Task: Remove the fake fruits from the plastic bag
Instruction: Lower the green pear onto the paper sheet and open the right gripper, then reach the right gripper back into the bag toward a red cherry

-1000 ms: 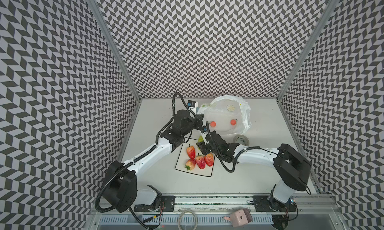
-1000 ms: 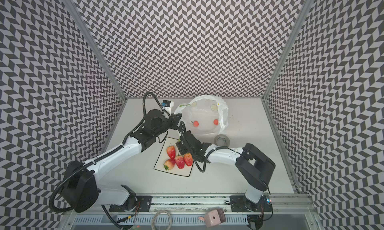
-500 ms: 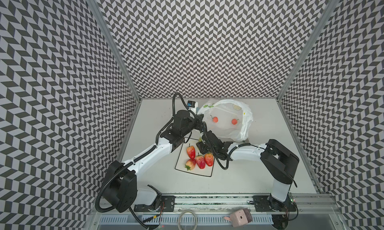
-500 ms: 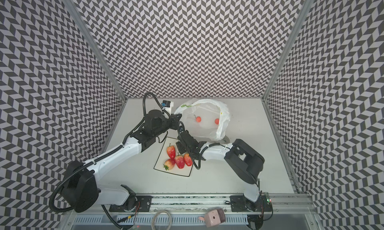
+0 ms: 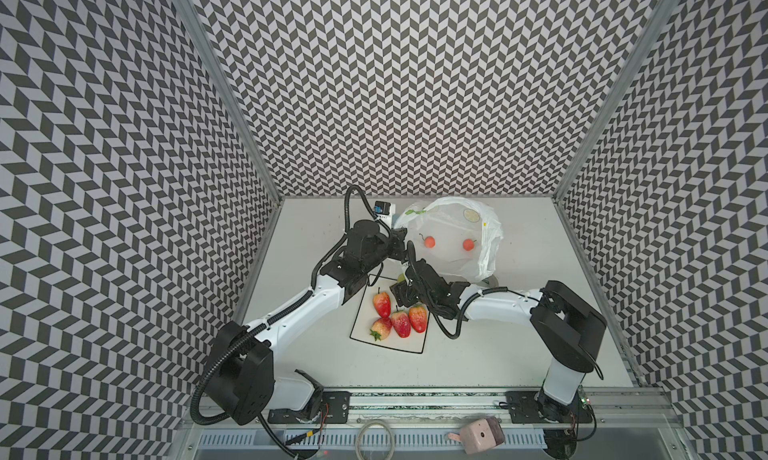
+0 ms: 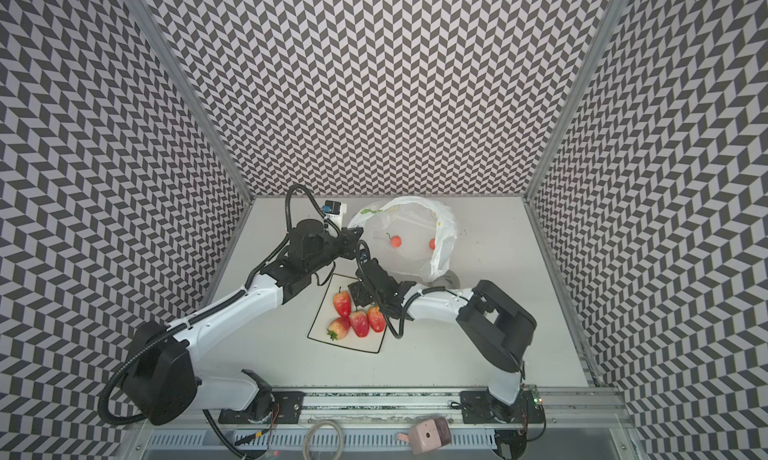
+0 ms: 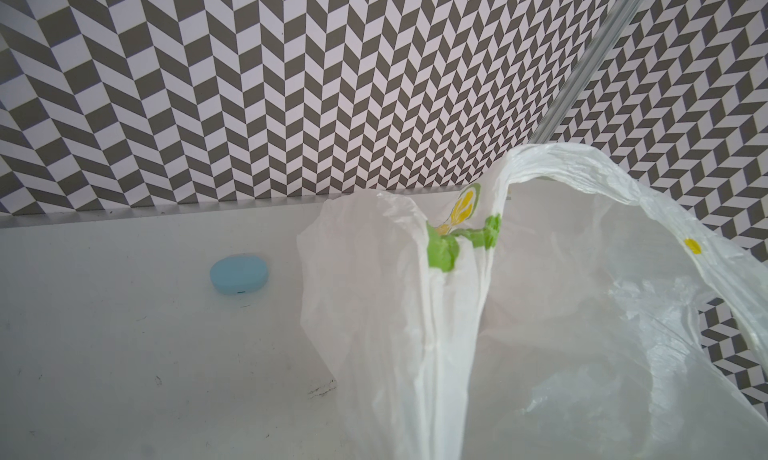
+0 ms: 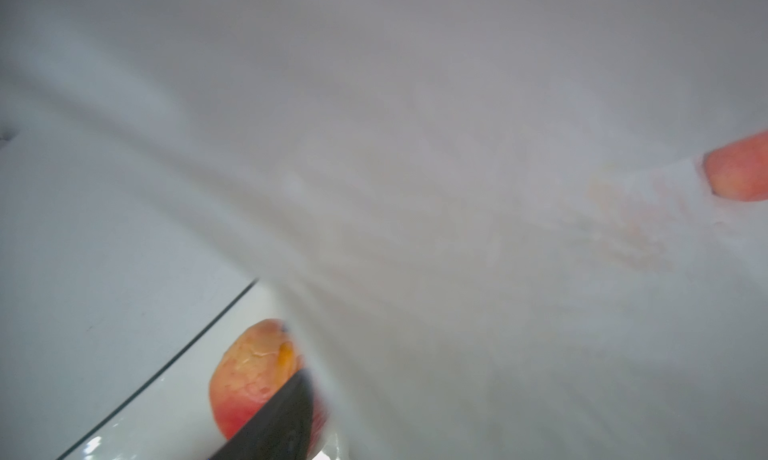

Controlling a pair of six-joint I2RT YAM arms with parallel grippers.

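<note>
The plastic bag stands at the back of the table with its mouth held up. My left gripper is shut on its rim; in the left wrist view the bunched bag runs down out of frame and hides the fingers. Two small round fake fruits lie inside it. Several strawberries sit on the white plate. My right gripper is open low over the plate's far corner. One black finger crosses a yellow-orange fruit lying on the plate. Bag film hides the other finger.
A light-blue blob lies on the table left of the bag near the back wall. A tape roll peeks out from under the bag's near right side. A pink object sits on the front rail.
The bag's mouth has shifted slightly but stayed open, with the two round fruits still in plain view. My right arm has drawn in toward the plate and its jaws have widened. The left gripper kept its grip.
</note>
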